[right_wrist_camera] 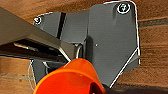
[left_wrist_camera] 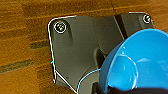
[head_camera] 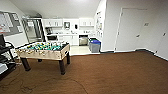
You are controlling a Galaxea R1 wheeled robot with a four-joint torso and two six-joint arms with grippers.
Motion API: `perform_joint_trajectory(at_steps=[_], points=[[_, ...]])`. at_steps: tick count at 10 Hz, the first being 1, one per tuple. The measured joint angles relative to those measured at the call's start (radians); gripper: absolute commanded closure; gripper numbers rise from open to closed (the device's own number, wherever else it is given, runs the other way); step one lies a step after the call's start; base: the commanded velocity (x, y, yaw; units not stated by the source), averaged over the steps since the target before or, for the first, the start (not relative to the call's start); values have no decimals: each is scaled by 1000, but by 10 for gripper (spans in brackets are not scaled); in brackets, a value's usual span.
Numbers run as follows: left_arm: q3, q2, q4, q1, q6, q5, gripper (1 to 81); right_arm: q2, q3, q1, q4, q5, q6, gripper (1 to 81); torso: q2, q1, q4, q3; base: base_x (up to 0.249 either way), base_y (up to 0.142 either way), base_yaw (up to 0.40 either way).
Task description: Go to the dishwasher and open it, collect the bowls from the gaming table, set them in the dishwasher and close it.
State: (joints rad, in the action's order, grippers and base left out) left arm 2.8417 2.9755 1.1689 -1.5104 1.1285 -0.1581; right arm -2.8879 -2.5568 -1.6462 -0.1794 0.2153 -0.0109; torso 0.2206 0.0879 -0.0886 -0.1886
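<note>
Dishwasher (head_camera: 83, 40) faces brown carpet (head_camera: 112, 75) beyond the gaming table (head_camera: 43, 51).

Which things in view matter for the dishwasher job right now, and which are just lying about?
Belongs to the job:
- blue bowl, close in the left wrist view
- orange bowl, close in the right wrist view
- gaming table
- dishwasher, in the far kitchenette

Just lying about:
- blue-lidded bins
- notice board
- white door
</note>
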Motion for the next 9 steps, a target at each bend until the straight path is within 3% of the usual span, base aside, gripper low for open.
perform_joint_trajectory(at_steps=[9], points=[[0, 2, -1, 0, 0, 0, 811, 1, -5, -1, -4, 2, -1, 811, 1, -2, 0, 1, 141, 0, 0]])
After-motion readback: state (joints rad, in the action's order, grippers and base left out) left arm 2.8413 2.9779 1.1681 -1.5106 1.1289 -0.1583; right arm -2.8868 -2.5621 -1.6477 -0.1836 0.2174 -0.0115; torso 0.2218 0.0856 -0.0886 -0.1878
